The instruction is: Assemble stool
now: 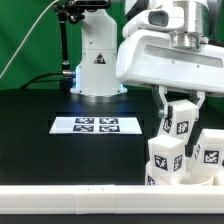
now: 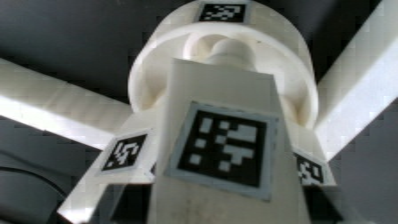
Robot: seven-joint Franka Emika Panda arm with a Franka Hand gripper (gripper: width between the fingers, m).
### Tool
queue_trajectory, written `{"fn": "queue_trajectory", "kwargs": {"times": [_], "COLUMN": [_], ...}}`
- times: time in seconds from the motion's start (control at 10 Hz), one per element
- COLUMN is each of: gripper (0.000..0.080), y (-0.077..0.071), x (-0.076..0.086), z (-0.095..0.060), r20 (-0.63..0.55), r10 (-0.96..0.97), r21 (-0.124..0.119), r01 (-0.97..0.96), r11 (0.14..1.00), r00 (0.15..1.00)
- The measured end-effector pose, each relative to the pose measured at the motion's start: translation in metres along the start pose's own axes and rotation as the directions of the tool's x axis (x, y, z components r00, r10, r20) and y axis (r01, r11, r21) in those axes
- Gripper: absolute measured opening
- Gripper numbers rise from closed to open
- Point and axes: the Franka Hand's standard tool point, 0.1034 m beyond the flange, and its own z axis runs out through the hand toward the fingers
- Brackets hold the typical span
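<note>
- Where the exterior view's left is taken first, only bare black counter (image 1: pixel 30 140) is seen, and the marker board (image 1: pixel 97 125) lies flat toward the middle, well apart from the work and out of the arm's way
- Along the near edge a long white bar (image 1: pixel 90 195) is laid, judged to serve as a stop against which parts can be braced
- Toward the exterior view's right, the claw (image 1: pixel 180 102) is seen closed narrowly on the upper end of a blocky leg (image 1: pixel 180 122), with a finger at either side; the leg is held upright, presumably so that its lower end can be brought straight down into a socket
- Just below it, further tagged stool pieces (image 1: pixel 166 160) are grouped near the bar; whether the held leg touches them cannot be told
- In the wrist view the held leg fills the foreground and the round seat (image 2: pixel 217 50) is seen beyond it, so the leg is judged to be lined up over the seat for insertion
</note>
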Motion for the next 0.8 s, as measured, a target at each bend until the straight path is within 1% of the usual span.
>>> {"fn": "queue_trajectory", "kwargs": {"times": [0.3, 0.7, 0.8], "gripper": [0.0327, 0.0327, 0.0327], "y": [0.0050, 0.0054, 0.0055], "x": [-0.0030, -0.0031, -0.0042], "z": [0.0032, 0.0035, 0.0044], "r20": [0.001, -0.001, -0.017], "r10": [-0.004, -0.003, -0.004], "r21": [-0.005, -0.006, -0.009], "r01": [0.004, 0.003, 0.004], "r11": [1.000, 1.000, 1.000], "r00": [1.000, 1.000, 1.000]}}
